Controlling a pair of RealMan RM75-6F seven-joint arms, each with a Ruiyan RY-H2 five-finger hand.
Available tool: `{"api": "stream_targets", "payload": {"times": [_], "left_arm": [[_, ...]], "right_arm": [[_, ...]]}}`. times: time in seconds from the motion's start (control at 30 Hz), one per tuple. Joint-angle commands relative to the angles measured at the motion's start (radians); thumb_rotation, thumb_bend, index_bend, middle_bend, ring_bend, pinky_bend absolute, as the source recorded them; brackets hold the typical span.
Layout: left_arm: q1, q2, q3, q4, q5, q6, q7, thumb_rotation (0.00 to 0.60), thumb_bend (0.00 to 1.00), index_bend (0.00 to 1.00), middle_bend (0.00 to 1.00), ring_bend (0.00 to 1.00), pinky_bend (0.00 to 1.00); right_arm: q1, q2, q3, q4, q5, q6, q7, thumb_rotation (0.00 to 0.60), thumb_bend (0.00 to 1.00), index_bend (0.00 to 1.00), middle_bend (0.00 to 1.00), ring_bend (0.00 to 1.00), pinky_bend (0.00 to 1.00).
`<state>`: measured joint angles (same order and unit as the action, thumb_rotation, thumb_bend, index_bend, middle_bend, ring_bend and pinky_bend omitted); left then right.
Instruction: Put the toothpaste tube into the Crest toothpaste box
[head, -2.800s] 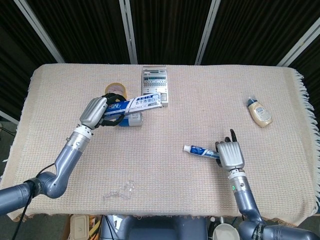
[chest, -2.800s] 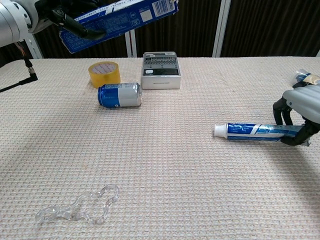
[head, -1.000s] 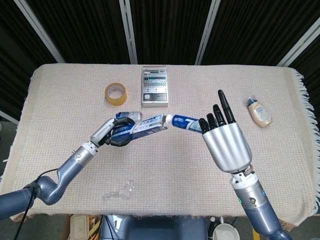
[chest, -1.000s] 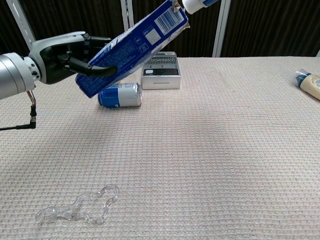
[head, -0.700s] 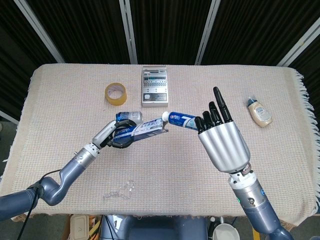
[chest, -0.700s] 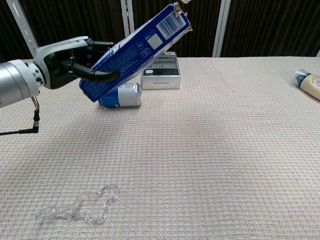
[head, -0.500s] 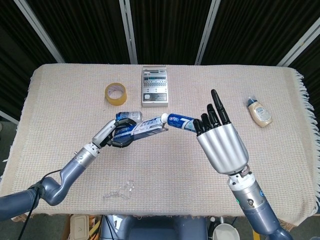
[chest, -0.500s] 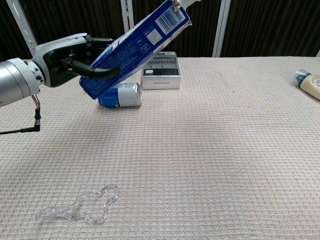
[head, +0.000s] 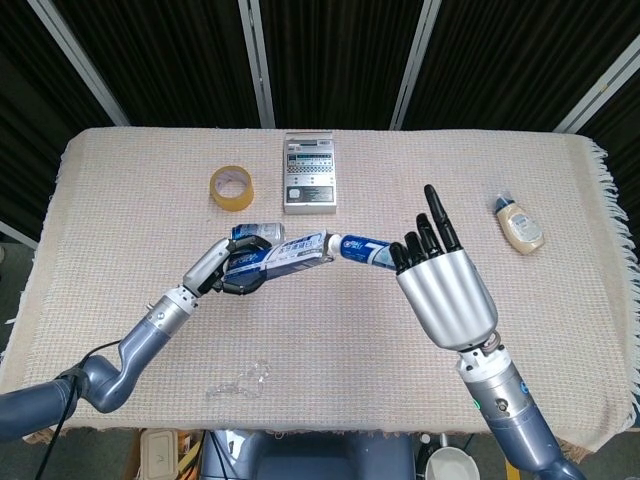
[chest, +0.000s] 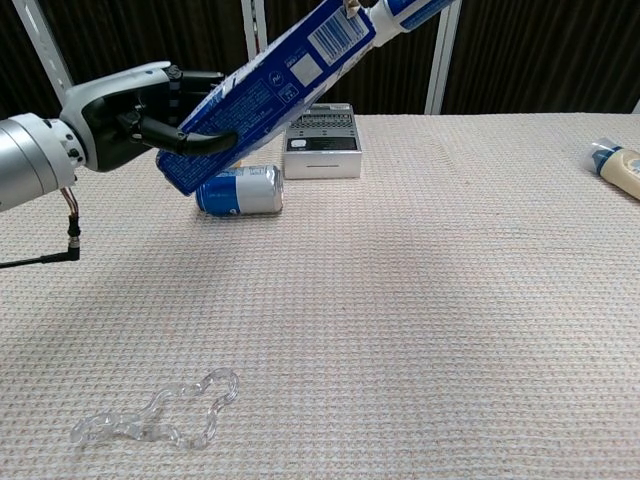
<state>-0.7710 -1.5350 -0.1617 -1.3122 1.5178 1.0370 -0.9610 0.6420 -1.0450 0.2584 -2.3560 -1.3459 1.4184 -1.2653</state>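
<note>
Above the table's middle, right hand (head: 438, 280) gripping the toothpaste tube (head: 365, 249) is now feeding its cap into the Crest toothpaste box (head: 283, 256) the left hand (head: 222, 265) is holding — insertion starting.

Since 2.8 s ago, you lifted the toothpaste tube (head: 362, 249) off the cloth at lower right with your right hand (head: 440, 290) and carried it to the frame's centre. Your left hand (head: 225, 268) brought the Crest toothpaste box (head: 285, 254) down from beside the tape toward the middle. In the last half second the tube's cap end reached the box's open mouth.
</note>
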Motion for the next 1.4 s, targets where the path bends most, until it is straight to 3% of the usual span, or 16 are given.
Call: {"api": "stream_targets", "payload": {"times": [0.03, 0.57, 0.87, 1.4], "left_arm": [[-0.006, -0.012, -0.005, 0.002, -0.007, 0.000, 0.011, 0.600, 0.39, 0.40, 0.35, 0.23, 0.29], [-0.047, -0.100, -0.013, 0.037, 0.000, 0.009, 0.066, 0.600, 0.40, 0.41, 0.34, 0.22, 0.29], [-0.065, -0.156, -0.025, 0.067, 0.008, 0.041, 0.085, 0.600, 0.40, 0.41, 0.34, 0.22, 0.29], [-0.074, -0.197, -0.033, 0.049, 0.006, 0.076, 0.111, 0.600, 0.39, 0.44, 0.35, 0.22, 0.29]], "right_arm": [[0.004, -0.011, -0.004, 0.000, -0.005, -0.006, 0.000, 0.600, 0.56, 0.67, 0.62, 0.32, 0.00], [0.016, -0.052, 0.003, 0.000, 0.018, -0.019, 0.031, 0.600, 0.56, 0.67, 0.62, 0.32, 0.00], [0.019, -0.075, -0.018, 0.000, 0.046, -0.048, 0.088, 0.600, 0.56, 0.67, 0.62, 0.32, 0.00], [0.035, -0.103, -0.041, 0.000, 0.103, -0.052, 0.041, 0.600, 0.56, 0.67, 0.62, 0.32, 0.00]]}}
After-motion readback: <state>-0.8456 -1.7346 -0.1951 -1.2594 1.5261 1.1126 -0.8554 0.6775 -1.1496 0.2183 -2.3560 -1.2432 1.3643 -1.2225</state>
